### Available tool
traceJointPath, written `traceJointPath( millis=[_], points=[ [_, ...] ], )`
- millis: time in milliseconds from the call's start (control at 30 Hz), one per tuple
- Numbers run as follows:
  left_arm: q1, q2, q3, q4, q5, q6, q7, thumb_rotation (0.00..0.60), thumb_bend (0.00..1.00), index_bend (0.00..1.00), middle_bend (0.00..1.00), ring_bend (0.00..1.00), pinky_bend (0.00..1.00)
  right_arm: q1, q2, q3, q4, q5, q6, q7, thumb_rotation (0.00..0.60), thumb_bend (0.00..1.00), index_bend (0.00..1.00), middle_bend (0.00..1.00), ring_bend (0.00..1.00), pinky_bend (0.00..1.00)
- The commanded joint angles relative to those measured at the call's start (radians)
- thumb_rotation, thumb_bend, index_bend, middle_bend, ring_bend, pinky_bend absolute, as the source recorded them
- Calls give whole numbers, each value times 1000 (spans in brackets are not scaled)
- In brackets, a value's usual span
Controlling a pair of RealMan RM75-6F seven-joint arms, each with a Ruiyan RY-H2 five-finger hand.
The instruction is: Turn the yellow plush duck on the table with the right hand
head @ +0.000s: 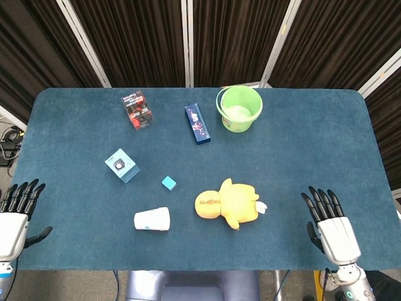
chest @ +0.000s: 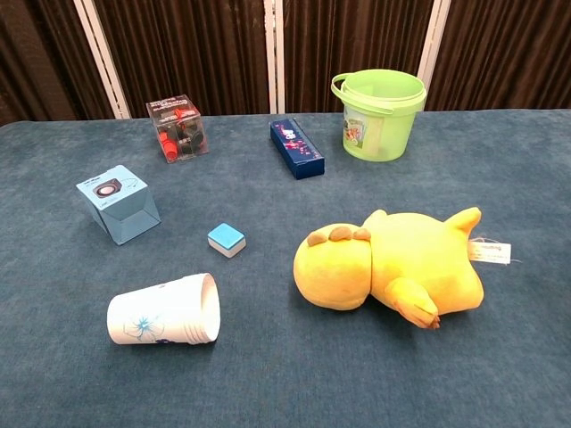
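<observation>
Your right hand sits at the table's near edge, fingers spread and straight, holding nothing, with the yellow plush duck well apart at its 9 o'clock, lying on its side near the front centre, head toward the paper cup. Your left hand hangs off the near-left corner, fingers apart, empty. At the duck's 12 o'clock stands the green bucket; at its 10 o'clock, the small teal cube.
</observation>
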Motion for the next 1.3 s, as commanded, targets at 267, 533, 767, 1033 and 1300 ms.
traceJointPath(
  millis=[267,533,767,1033,1300],
  points=[
    [-8,-8,-5,7,-19,-23,12,600,142,0,0,0,0,127,-126,44,20,-14,-137,-46,600,1000,0,0,0,0],
    [-12,-11,-11,12,-36,-36,10,600,144,0,0,0,0,188,-250,62,1,33,-240,-151,600,1000,0,0,0,0],
    [-17,-12,-13,13,-47,-47,11,600,147,0,0,0,0,224,-350,70,47,88,-297,-183,600,1000,0,0,0,0],
    [-20,-14,-14,13,-56,-56,16,600,147,0,0,0,0,241,-422,76,109,123,-305,-187,600,1000,0,0,0,0],
    [-22,-14,-14,12,-60,-61,18,600,147,0,0,0,0,257,-486,72,137,148,-315,-233,600,1000,0,0,0,0]
  ],
)
